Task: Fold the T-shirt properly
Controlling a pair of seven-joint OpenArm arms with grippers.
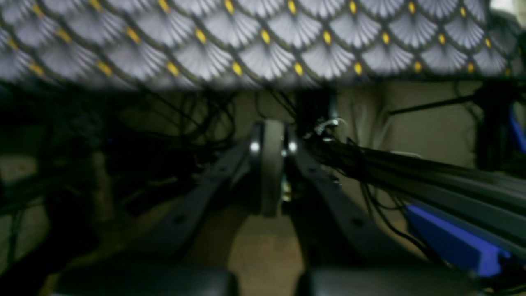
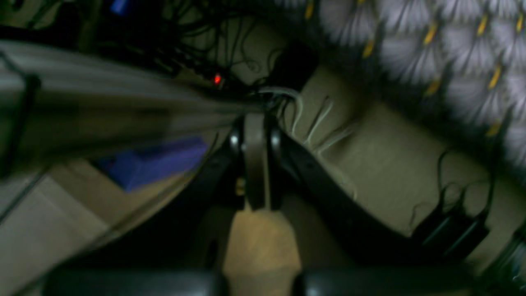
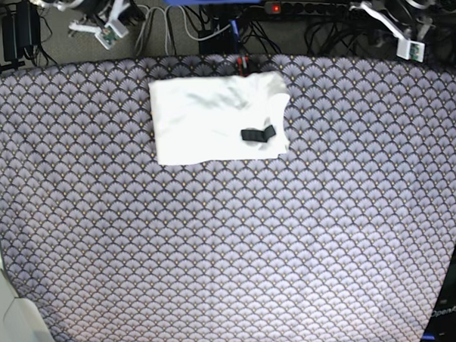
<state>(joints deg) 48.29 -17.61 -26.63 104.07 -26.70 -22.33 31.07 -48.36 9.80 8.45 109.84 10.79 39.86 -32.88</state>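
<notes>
While folded, T-shirt (image 3: 218, 118) well apart from hands.

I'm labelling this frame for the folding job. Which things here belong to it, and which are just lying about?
Belongs to the job:
- T-shirt, folded into a white rectangle on the patterned tablecloth

Just lying about:
- small black item on the shirt
- power strip
- cables behind the table

White T-shirt (image 3: 210, 117), folded rectangle, flat
</notes>
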